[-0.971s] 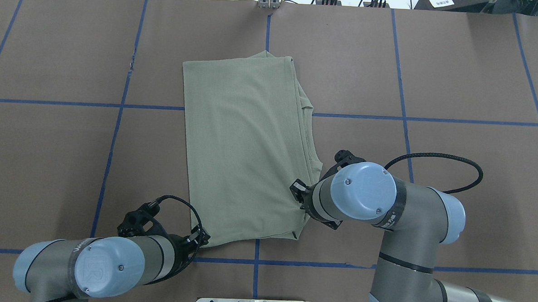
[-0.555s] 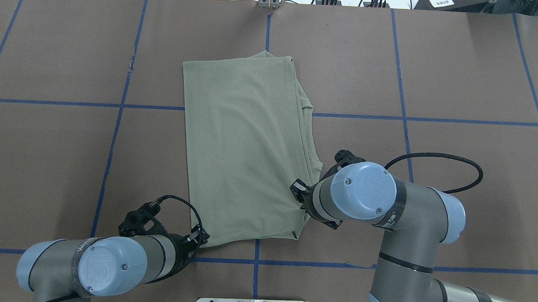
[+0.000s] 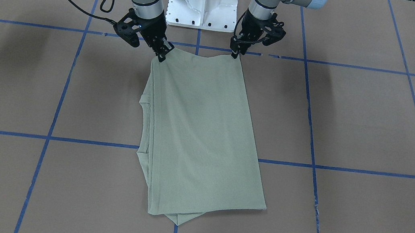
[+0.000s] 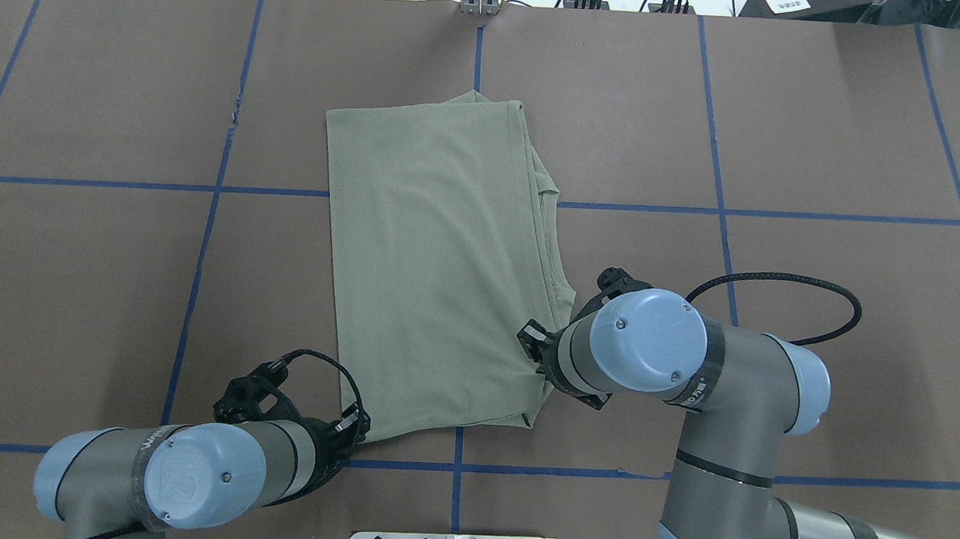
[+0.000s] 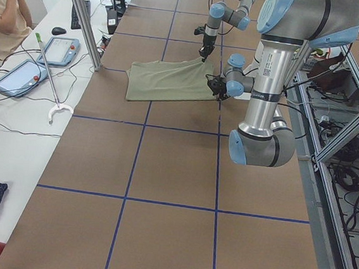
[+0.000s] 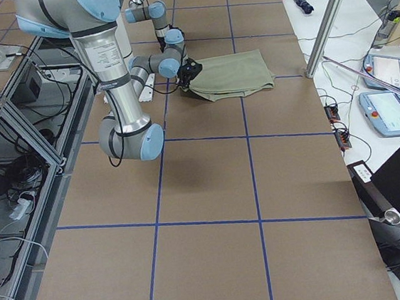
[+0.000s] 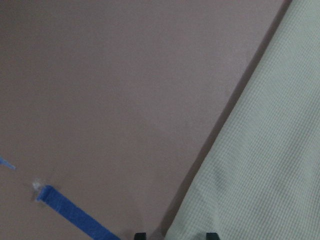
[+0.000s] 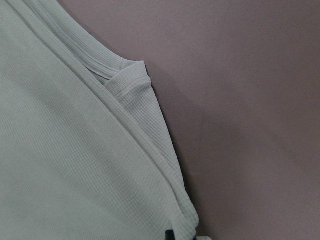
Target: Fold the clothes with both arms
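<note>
Down at the near edge, the left gripper (image 3: pixel 235 54) straddles one corner of the shirt (image 4: pixel 440 251) with its jaws apart, while the right gripper (image 3: pixel 162 54) looks pinched shut on the other corner's stacked layers. The shirt lies as a long folded panel running away across the table (image 4: pixel 818 138). If the left catches only the top layer, the lift goes lopsided and the tucked layers farther out could spill open.
</note>
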